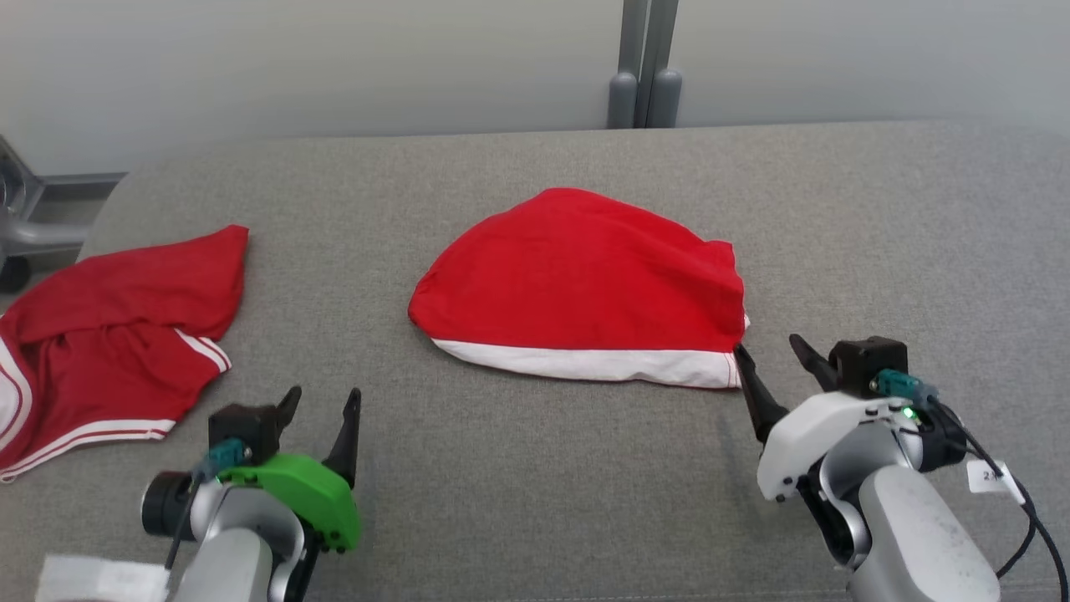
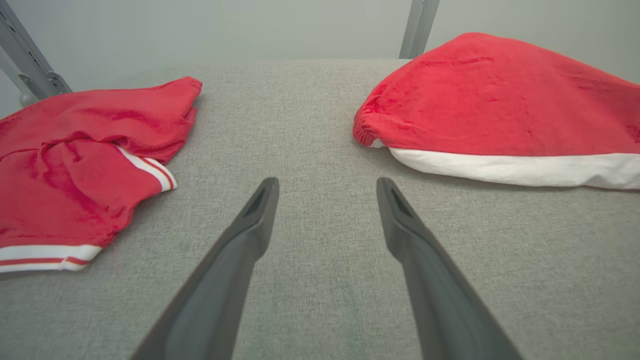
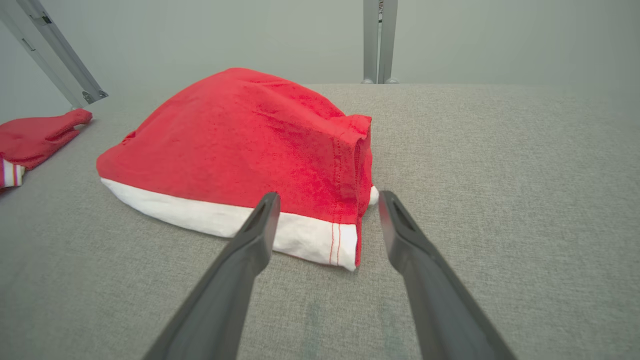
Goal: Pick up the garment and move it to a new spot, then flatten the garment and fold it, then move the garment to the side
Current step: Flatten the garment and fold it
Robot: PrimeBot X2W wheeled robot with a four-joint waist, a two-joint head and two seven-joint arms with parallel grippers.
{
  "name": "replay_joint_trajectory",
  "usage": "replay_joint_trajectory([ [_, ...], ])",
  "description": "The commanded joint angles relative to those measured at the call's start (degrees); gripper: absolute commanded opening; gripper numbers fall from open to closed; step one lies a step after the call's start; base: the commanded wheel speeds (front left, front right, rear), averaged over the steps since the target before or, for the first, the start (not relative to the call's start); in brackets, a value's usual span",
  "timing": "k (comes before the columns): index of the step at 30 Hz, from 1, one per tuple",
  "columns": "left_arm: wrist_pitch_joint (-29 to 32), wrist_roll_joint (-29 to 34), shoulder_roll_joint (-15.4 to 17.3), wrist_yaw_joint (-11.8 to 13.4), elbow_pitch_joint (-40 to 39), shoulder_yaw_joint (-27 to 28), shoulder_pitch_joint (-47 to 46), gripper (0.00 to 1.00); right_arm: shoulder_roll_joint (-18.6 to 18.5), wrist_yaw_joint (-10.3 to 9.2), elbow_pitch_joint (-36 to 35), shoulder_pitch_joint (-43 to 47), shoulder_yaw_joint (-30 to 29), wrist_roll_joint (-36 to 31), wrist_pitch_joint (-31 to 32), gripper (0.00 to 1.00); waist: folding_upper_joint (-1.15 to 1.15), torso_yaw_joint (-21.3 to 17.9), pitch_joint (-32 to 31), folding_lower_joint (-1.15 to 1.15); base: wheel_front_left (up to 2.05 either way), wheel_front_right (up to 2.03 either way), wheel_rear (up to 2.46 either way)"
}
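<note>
Crumpled red white-striped cloth at left on grey table; metal post behind.

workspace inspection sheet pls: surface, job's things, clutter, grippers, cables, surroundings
surface: grey fabric table top, flat, no stains seen
job's things: red garment with white band, folded, mid-table
clutter: second red garment with striped trim, crumpled at the left edge
grippers: left gripper open, over bare table, holding nothing; right gripper open at the folded garment's near right corner, not closed on it
cables: black cable with white tag hanging off the right wrist
surroundings: pale wall, grey post behind the table, metal frame far left
</note>
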Motion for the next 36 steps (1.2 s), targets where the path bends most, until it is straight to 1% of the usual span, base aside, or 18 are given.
replay_joint_trajectory([
  [1,1.5,-0.6,0.8,-0.4,1.4,-0.5,-3.5,1.0,-0.2,0.0,0.1,-1.9,-0.9,-0.6,1.6,1.0,0.0,-0.7,4.0,0.0,0.0,0.0,0.0],
  [3,2.4,-1.3,1.0,-0.9,2.8,-1.4,-7.3,1.0,-0.1,0.0,0.4,-3.9,-1.2,-1.3,3.6,1.0,0.0,-1.2,6.1,0.0,0.0,0.0,0.0],
  [5,3.9,-2.3,1.6,-1.3,5.4,-3.5,-12.4,1.0,-0.1,0.0,1.3,-6.2,-1.1,-2.3,6.5,1.0,0.0,-1.8,8.8,0.0,0.0,0.0,0.0],
  [6,3.9,-2.3,1.6,-1.3,5.4,-3.5,-12.4,1.0,-0.1,0.0,1.3,-6.2,-1.1,-2.3,6.5,1.0,0.0,-1.8,8.8,0.0,0.0,0.0,0.0],
  [8,4.8,-3.5,2.2,-1.4,7.2,-5.4,-14.9,1.0,-0.2,0.0,1.7,-7.3,-0.6,-1.8,8.2,1.0,0.0,-2.3,10.3,0.0,0.0,0.0,0.0],
  [12,6.4,-7.2,3.4,-1.4,9.4,-10.6,-19.1,1.0,-0.2,0.0,2.1,-8.5,0.6,-1.0,9.8,1.0,0.0,-2.8,12.7,0.0,0.0,0.0,0.0],
  [16,5.4,-10.4,4.1,-1.4,11.5,-14.3,-21.8,1.0,-0.2,0.0,2.3,-9.0,1.0,-0.7,9.8,1.0,0.0,-2.9,14.2,0.0,0.0,0.0,0.0],
  [20,4.4,-13.4,4.1,-1.4,13.5,-17.0,-24.0,1.0,-0.1,0.0,2.4,-9.2,2.1,-0.2,9.7,1.0,0.0,-2.9,14.9,0.0,0.0,0.0,0.0],
  [31,2.4,-19.4,4.2,-1.4,17.1,-23.8,-28.0,1.0,-0.2,0.0,3.1,-9.9,5.2,1.1,8.3,1.0,0.0,-3.3,15.2,0.0,0.0,0.0,0.0],
  [32,2.3,-20.1,4.1,-1.4,17.3,-24.4,-28.1,0.83,-0.2,0.0,3.3,-9.8,5.4,1.2,8.4,0.92,0.0,-3.4,15.1,0.0,0.0,0.0,0.0],
  [33,2.3,-21.0,4.0,-1.4,17.3,-25.0,-28.1,0.58,-0.2,0.0,3.5,-9.8,5.5,1.3,8.3,0.8,0.0,-3.4,15.0,0.0,0.0,0.0,0.0],
  [34,2.1,-21.7,4.1,-1.4,17.3,-25.7,-28.2,0.45,-0.2,0.0,3.6,-9.8,5.7,1.4,8.3,0.76,0.0,-3.5,14.9,0.0,0.0,0.0,0.0],
  [35,1.9,-22.3,4.1,-1.4,17.4,-26.3,-28.3,0.37,-0.2,0.0,3.7,-9.7,5.9,1.5,8.4,0.51,0.0,-3.5,14.9,0.0,0.0,0.0,0.0],
  [36,1.9,-22.9,4.1,-1.4,17.5,-27.0,-28.5,0.24,-0.2,0.0,3.8,-9.6,6.0,1.6,8.5,0.35,0.0,-3.6,14.8,0.0,0.0,0.0,0.0],
])
